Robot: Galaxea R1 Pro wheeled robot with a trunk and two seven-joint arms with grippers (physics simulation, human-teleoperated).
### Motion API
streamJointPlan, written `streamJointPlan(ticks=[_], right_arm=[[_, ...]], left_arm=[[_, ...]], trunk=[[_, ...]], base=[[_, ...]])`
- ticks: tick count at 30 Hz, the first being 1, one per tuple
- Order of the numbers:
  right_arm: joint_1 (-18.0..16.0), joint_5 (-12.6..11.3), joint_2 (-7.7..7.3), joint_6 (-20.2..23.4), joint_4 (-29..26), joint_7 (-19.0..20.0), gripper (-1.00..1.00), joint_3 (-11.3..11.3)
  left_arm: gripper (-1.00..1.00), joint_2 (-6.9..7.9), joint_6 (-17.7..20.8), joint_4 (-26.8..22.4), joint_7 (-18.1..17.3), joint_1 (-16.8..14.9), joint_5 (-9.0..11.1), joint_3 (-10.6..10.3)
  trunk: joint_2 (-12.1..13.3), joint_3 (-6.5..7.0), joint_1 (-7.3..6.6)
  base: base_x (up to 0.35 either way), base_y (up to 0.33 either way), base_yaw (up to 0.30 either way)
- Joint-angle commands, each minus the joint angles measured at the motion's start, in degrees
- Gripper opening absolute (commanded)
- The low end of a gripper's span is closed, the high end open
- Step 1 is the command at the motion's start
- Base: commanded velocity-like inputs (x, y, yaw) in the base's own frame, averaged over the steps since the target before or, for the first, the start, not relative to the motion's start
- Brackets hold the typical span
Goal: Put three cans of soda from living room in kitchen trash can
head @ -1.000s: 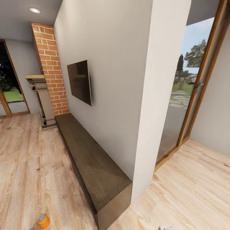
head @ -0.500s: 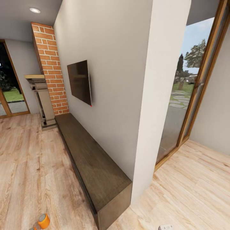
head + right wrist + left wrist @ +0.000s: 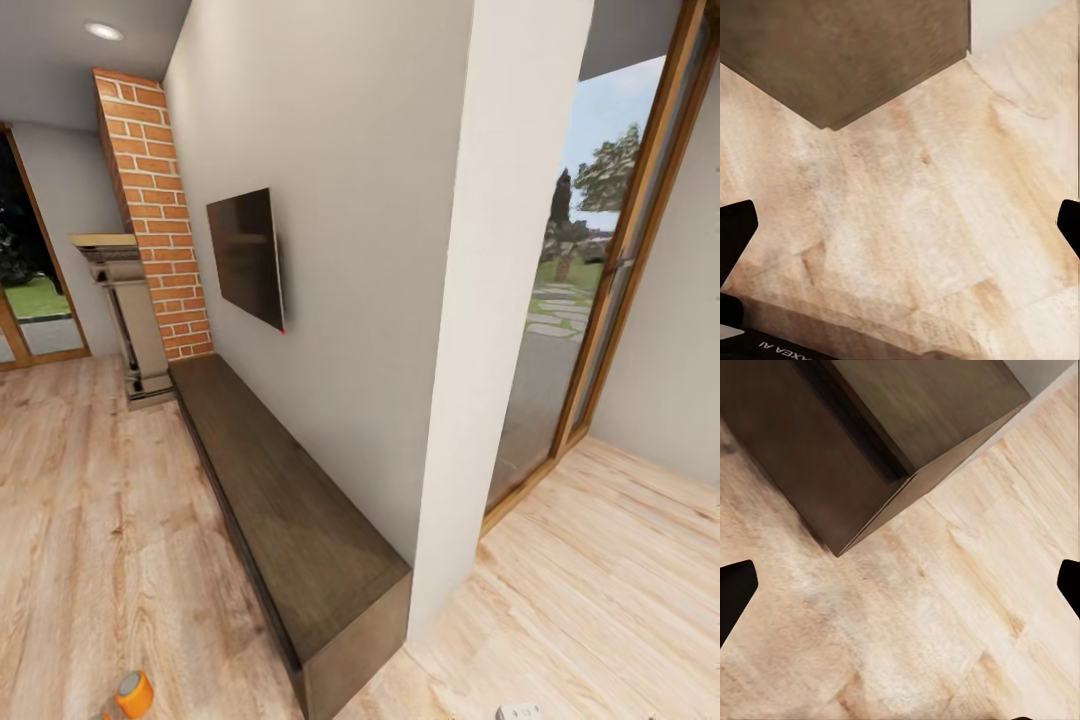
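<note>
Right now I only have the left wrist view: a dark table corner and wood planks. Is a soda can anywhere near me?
Observer: Yes. The head view shows one orange can of soda on the floor, at that picture's lower left edge, left of the low table.
Operator: Is my right side carrying anything?
Observer: No. In the right wrist view the right gripper has its fingers wide apart with nothing between them.
Operator: What's ahead of the robot?
Observer: A black TV hangs on the wall above the table, with a brick column beyond it.
</note>
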Motion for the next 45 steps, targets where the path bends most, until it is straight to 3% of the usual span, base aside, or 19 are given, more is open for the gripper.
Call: streamJointPlan(ticks=[1, 45], right_arm=[[0.0, 0.0, 0.0, 0.0, 0.0, 0.03, 1.0, 0.0], [0.0, 0.0, 0.0, 0.0, 0.06, -0.02, 1.0, 0.01]], left_arm=[[1.0, 0.0, 0.0, 0.0, 0.0, 0.0, 0.0, 0.0], [1.0, 0.0, 0.0, 0.09, 0.0, 0.01, -0.08, 0.0]], trunk=[[0.0, 0.0, 0.0], [0.0, 0.76, 0.0]], base=[[0.0, 0.0, -0.203], [0.0, 0.0, -0.266]])
